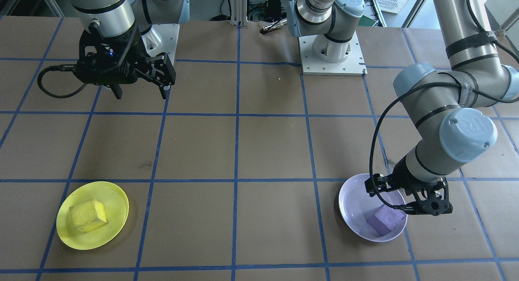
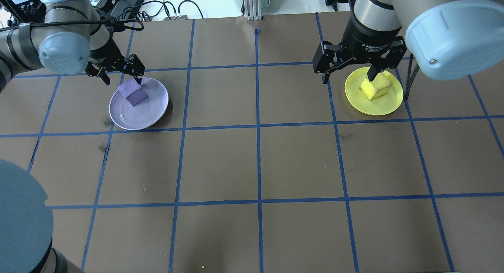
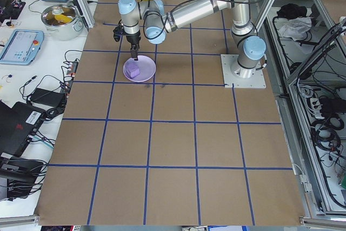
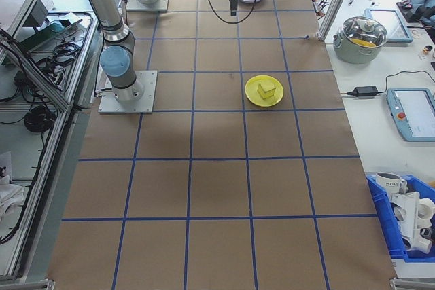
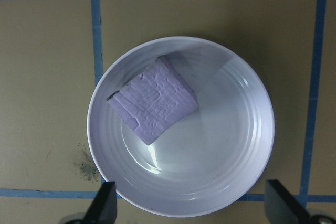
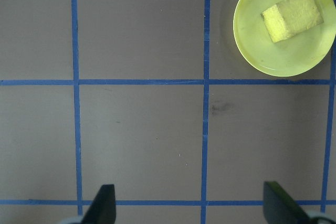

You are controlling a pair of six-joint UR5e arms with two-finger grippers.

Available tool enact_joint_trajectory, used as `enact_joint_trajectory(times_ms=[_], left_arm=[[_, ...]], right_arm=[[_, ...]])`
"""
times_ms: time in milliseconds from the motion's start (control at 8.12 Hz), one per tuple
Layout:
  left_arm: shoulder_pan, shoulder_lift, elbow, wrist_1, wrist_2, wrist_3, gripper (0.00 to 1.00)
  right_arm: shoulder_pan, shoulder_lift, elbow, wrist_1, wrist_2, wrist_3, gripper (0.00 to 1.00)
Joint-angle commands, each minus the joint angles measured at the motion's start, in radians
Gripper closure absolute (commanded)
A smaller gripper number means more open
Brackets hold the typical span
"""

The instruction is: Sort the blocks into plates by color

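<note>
The small light purple foam block (image 5: pixel 154 105) lies in the round pale lavender plastic plate (image 5: pixel 247 145), directly beneath the left gripper (image 1: pixel 407 200), whose fingers are spread apart (nothing held). The yellow foam block (image 1: pixel 88 215) sits in the bright yellow plate (image 1: pixel 67 232); the right gripper (image 1: pixel 140 88), also spread, hangs well apart above the counter (image 1: pixel 267 151).

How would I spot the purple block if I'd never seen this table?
Look at the brown table with blue tape lines, then the pale lavender plate under the left gripper. The purple block lies inside it; the other block is yellow, on a yellow plate.

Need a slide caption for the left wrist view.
Purple block resting in the lavender plate, open left pincer above.
</note>
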Motion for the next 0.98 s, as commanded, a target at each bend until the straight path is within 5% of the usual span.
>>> enact_joint_trajectory(times_ms=[0, 492, 862], left_arm=[[-0.015, 0.132, -0.001, -0.141, -0.003, -0.132, 0.00], [-0.205, 0.399, -0.020, -0.303, -0.003, -0.286, 0.00], [-0.227, 0.462, -0.020, -0.305, -0.001, -0.313, 0.00]], right_arm=[[0.000, 0.000, 0.000, -0.001, 0.000, 0.000, 0.00], [0.000, 0.001, 0.000, 0.000, 0.000, -0.002, 0.00], [0.000, 0.001, -0.002, 0.000, 0.000, -0.002, 0.00]])
